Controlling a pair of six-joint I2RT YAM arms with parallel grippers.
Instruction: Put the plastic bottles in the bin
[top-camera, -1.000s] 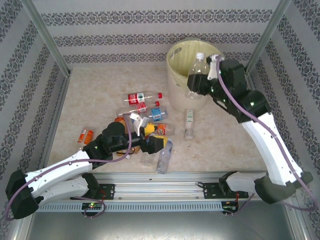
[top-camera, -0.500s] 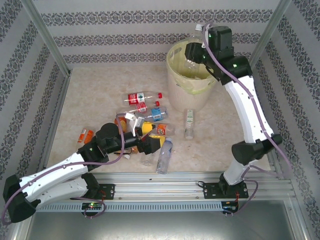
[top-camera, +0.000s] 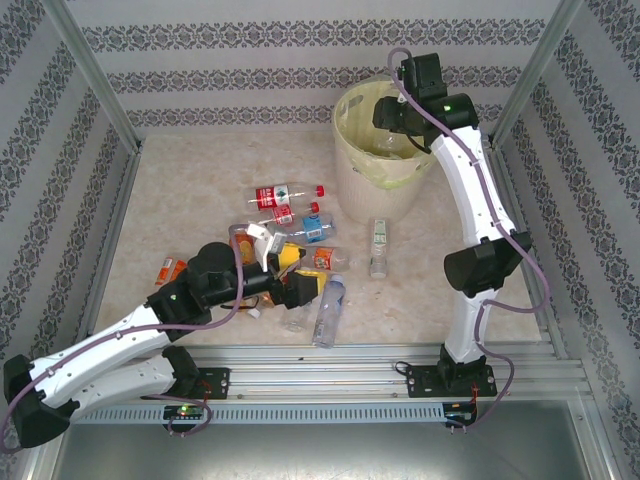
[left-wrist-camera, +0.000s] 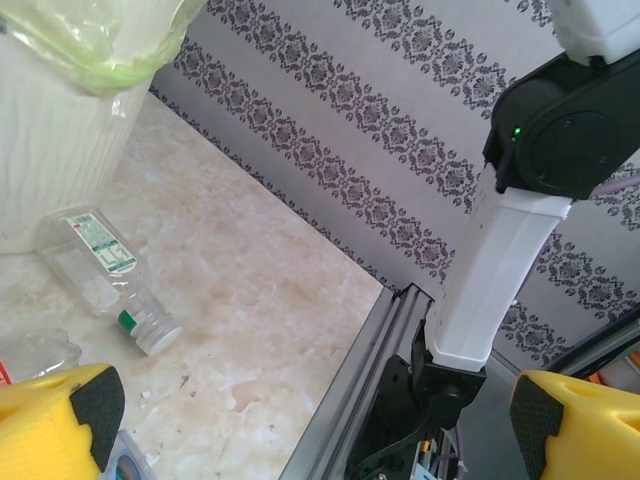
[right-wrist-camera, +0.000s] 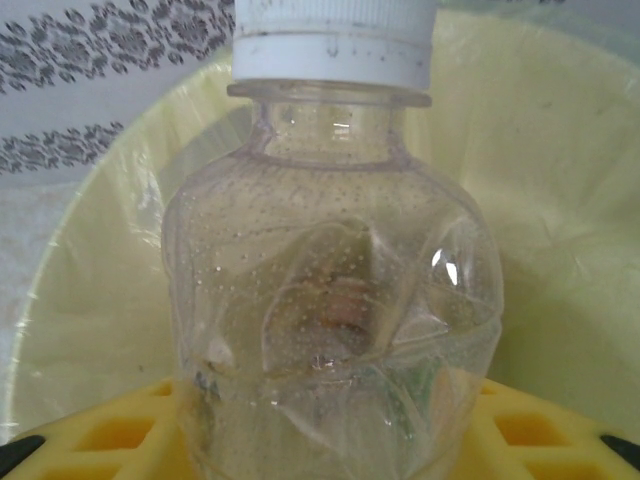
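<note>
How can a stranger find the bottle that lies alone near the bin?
Find the large pale-yellow bin at the table's far side. Just in front of its base lies one clear bottle, apart from the heap further left. Unlike those, it lies alone and has a green-printed white label.

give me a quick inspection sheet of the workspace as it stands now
surface: pale marbled table, no spills seen
job's things: bin upright at the far side; clear white-capped bottle held over its opening; green-label bottle lying beside the bin; pile of bottles mid-table
clutter: small orange item apart at the left, too small to identify
grippers: left gripper open, raised over the pile; right gripper shut on the held bottle
cables: purple cables along both arms, no snag visible
surroundings: patterned walls, metal frame posts
</note>
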